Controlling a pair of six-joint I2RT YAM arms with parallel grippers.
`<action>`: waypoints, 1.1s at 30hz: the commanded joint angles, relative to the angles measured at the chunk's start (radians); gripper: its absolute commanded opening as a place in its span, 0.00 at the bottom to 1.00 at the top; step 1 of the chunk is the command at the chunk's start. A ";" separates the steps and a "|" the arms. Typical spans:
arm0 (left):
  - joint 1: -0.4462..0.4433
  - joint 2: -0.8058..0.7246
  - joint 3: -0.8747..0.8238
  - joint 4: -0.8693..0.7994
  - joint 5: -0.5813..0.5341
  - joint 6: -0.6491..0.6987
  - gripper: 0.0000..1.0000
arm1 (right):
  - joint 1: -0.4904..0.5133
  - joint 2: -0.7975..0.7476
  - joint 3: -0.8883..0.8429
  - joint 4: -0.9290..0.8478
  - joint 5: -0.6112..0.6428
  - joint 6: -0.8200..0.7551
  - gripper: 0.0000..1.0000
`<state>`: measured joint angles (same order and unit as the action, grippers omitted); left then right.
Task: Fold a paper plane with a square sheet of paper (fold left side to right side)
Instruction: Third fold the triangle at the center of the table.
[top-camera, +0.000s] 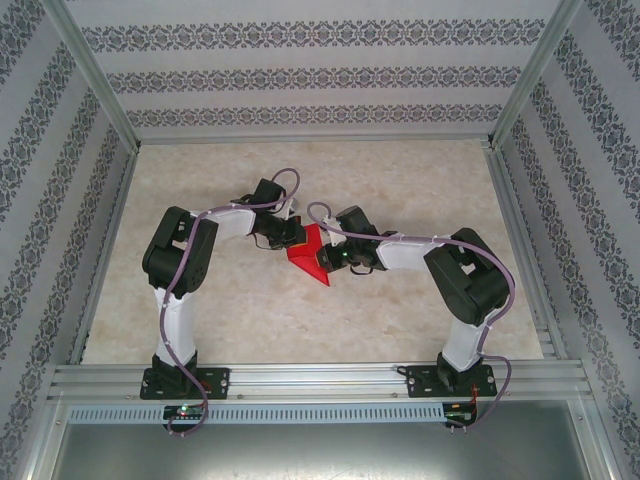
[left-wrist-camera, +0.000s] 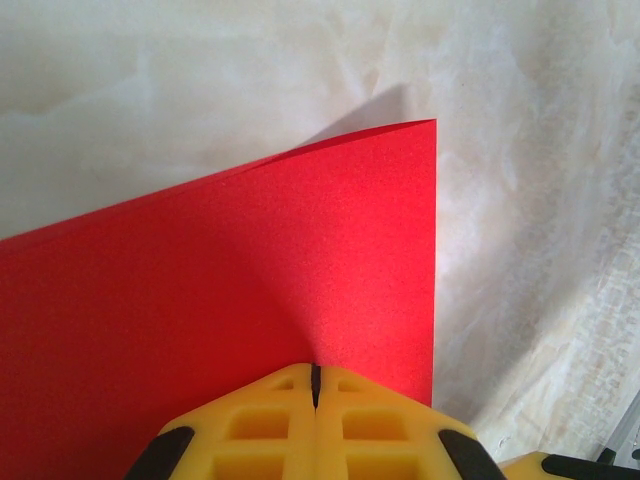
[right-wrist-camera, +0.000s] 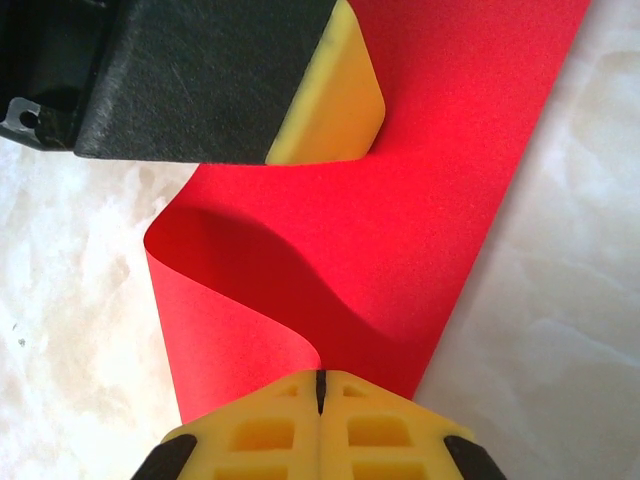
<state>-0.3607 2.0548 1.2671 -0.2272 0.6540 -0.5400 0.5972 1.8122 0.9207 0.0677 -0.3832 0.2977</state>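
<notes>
A pale marbled worktop (top-camera: 300, 320) fills the middle of the overhead view, walled on three sides by patterned panels (top-camera: 300, 75). Two arms rise from the bottom edge and bend inward, the left arm (top-camera: 180, 255) at frame left and the right arm (top-camera: 465, 270) at frame right, meeting near the centre. Between their wrists sits the square sheet of paper (top-camera: 308, 258), bright red, showing as a small pointed wedge.

The left jaws are closed on one edge of the sheet; in the left wrist view the red paper spreads away from them toward the upper left. The right jaws are also closed, pinching the sheet at the bottom centre of the right wrist view, where the paper bows in a soft curve and runs up to the left arm's yellow pad (right-wrist-camera: 335, 95) at upper left.

The side-to-side fold looks in hand: bent over, not creased. Next, the edges likely need aligning before the bend is pressed flat.
</notes>
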 joint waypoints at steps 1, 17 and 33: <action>-0.010 0.019 -0.021 -0.041 -0.016 0.023 0.02 | -0.010 0.022 -0.008 0.011 0.008 0.017 0.00; -0.009 0.019 -0.026 -0.040 -0.016 0.023 0.02 | -0.013 0.041 0.026 -0.017 0.041 0.030 0.00; -0.010 0.019 -0.028 -0.038 -0.017 0.023 0.02 | -0.016 -0.006 0.003 -0.014 0.057 0.027 0.00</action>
<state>-0.3607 2.0548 1.2652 -0.2253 0.6548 -0.5400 0.5907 1.8446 0.9302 0.0593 -0.3519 0.3199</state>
